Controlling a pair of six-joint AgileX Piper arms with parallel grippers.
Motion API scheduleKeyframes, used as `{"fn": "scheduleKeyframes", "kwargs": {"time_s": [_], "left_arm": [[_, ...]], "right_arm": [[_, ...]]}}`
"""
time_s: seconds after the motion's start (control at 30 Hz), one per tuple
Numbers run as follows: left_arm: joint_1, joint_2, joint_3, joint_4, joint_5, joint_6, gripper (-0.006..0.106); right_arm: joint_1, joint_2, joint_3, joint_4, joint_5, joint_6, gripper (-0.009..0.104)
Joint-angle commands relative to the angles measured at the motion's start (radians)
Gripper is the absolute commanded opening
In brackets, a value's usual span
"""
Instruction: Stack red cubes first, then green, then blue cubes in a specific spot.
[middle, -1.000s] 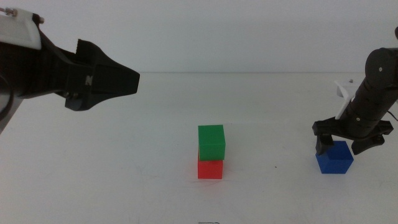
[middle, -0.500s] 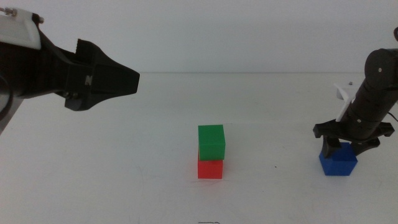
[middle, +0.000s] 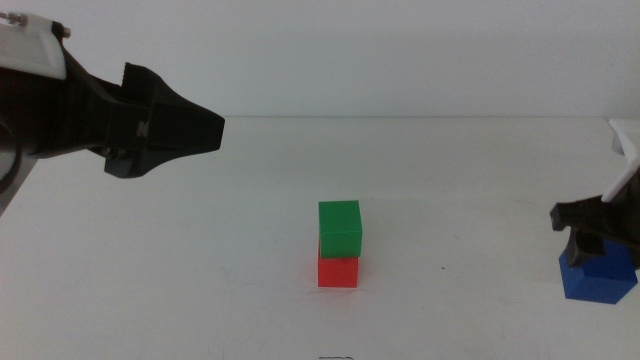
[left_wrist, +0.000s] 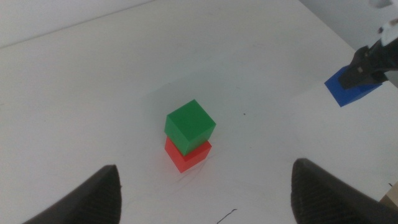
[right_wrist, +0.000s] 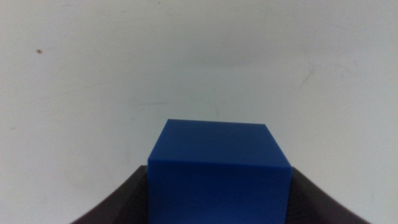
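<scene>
The green cube (middle: 339, 228) sits on the red cube (middle: 338, 270) at the middle of the white table; the stack also shows in the left wrist view, green (left_wrist: 189, 125) on red (left_wrist: 186, 156). My right gripper (middle: 598, 245) is at the far right edge of the middle view, shut on the blue cube (middle: 597, 279). In the right wrist view the blue cube (right_wrist: 219, 168) fills the space between the jaws. My left gripper (middle: 213, 130) hangs high at the left, open and empty, its fingers (left_wrist: 93, 198) wide apart, well away from the stack.
Plain white tabletop (middle: 200, 280) lies all around the stack. The table's back edge meets a white wall (middle: 400, 60). The right arm is mostly cut off by the picture's right edge.
My right gripper closed on the blue cube and carried it right and nearer the camera, to the picture's edge. The left gripper and the red-green stack have not moved.
</scene>
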Motion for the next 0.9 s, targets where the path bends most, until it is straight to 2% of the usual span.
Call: {"fn": "scheduleKeyframes", "kwargs": {"time_s": [0.0,0.13,0.3,0.57,0.87], "left_arm": [[-0.002,-0.011,-0.024,-0.040,-0.050,-0.009,0.094],[-0.002,-0.011,-0.024,-0.040,-0.050,-0.009,0.094],[-0.002,-0.011,-0.024,-0.040,-0.050,-0.009,0.094],[-0.002,-0.011,-0.024,-0.040,-0.050,-0.009,0.094],[-0.002,-0.011,-0.024,-0.040,-0.050,-0.009,0.094]], "right_arm": [[0.049,-0.045,-0.062,-0.041,0.030,0.083,-0.001],[0.191,-0.013,-0.171,-0.086,0.080,0.208,-0.001],[0.348,0.147,-0.477,-0.158,0.262,0.285,-0.001],[0.492,0.366,-0.784,-0.113,0.254,0.345,-0.001],[0.542,0.472,-0.879,-0.088,0.254,0.382,-0.001]]}}
